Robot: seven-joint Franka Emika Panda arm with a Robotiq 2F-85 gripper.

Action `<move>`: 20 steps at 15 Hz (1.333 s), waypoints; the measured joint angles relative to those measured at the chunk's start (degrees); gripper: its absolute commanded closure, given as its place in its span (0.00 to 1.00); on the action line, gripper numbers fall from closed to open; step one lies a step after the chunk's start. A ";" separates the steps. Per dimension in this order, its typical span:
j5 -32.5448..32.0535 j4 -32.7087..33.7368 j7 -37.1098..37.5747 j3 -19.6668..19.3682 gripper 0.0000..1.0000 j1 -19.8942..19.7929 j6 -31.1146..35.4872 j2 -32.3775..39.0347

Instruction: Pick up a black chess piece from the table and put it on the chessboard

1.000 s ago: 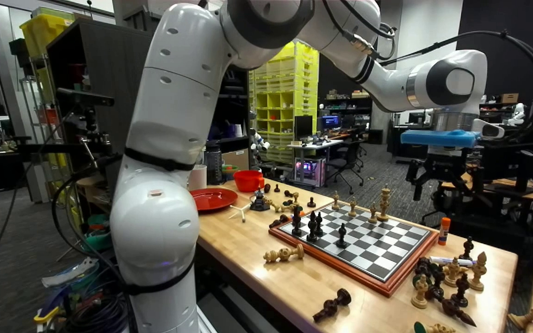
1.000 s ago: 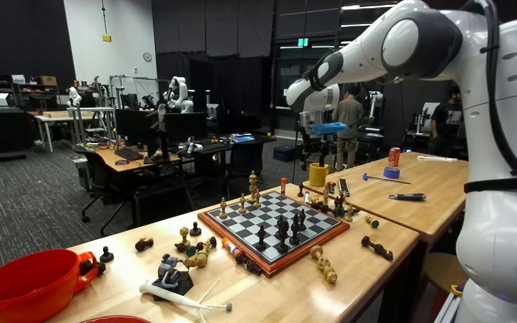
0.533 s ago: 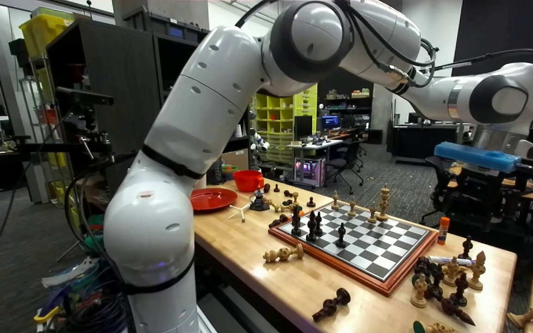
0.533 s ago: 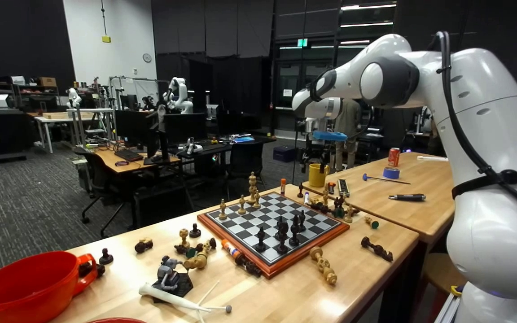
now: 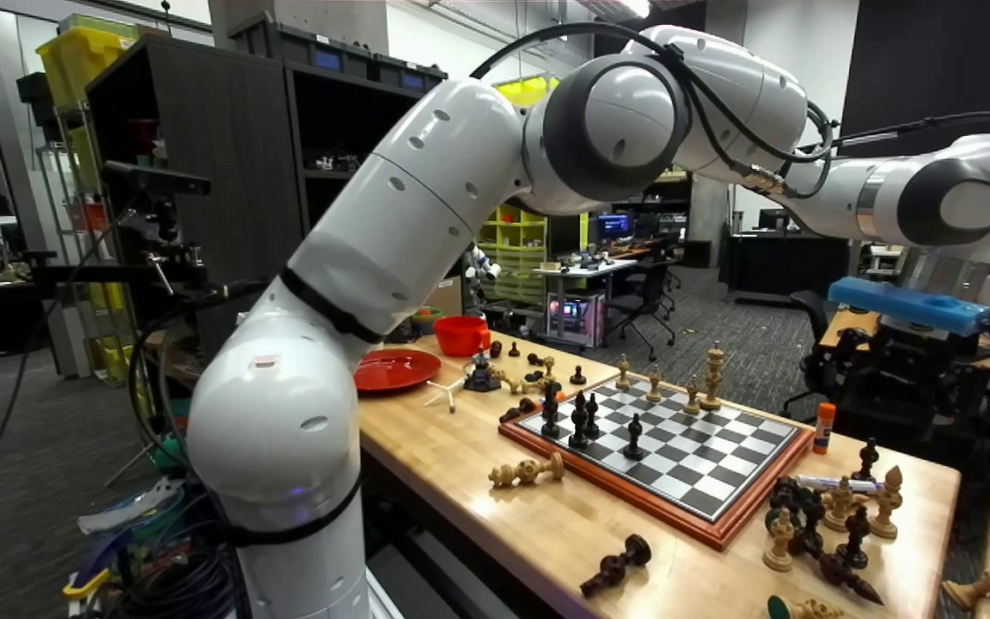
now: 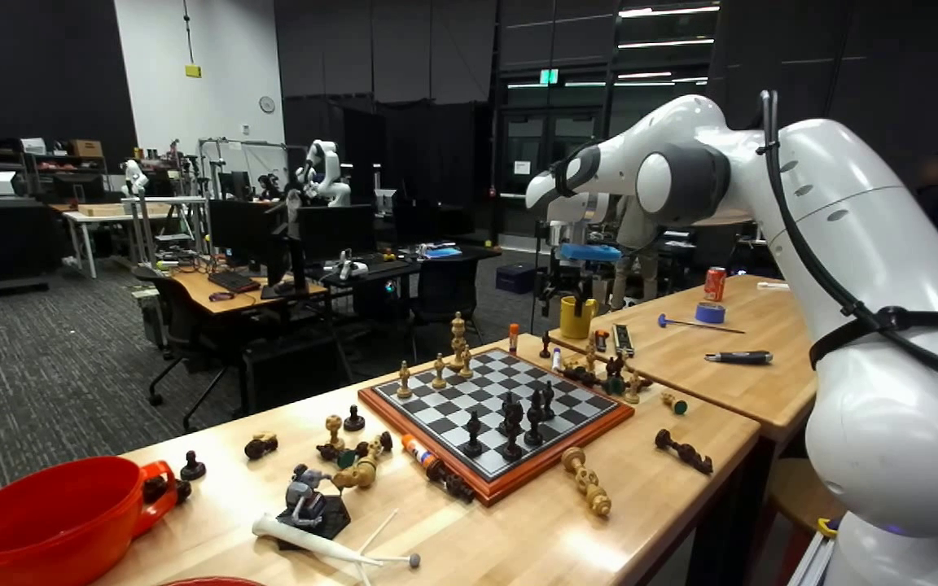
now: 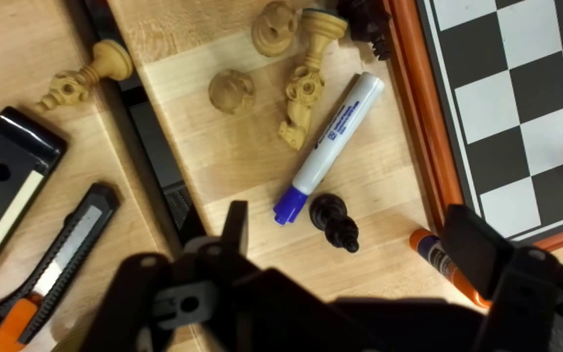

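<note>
Having the gripper (image 7: 346, 215) wide and empty, we should centre it above the black chess piece (image 7: 335, 221) — upright on the table (image 7: 384, 161), just beside the marker (image 7: 333, 140) — and descend straight, so that we do not push this marker.

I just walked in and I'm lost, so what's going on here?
A robot arm reaches over the table, its fingers spread and holding nothing. In the wrist view an upright black chess piece shows between them, beside a marker; it may be the one meant for the chessboard, but it has not been picked up yet. Dark pieces and light pieces already stand on the board.
</note>
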 measured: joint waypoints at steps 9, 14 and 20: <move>-0.03 -0.15 -0.21 0.61 0.00 0.74 1.71 2.29; -0.29 1.17 -0.19 1.36 0.00 0.68 1.76 4.44; -0.29 3.26 -0.20 1.42 0.00 0.60 1.86 6.32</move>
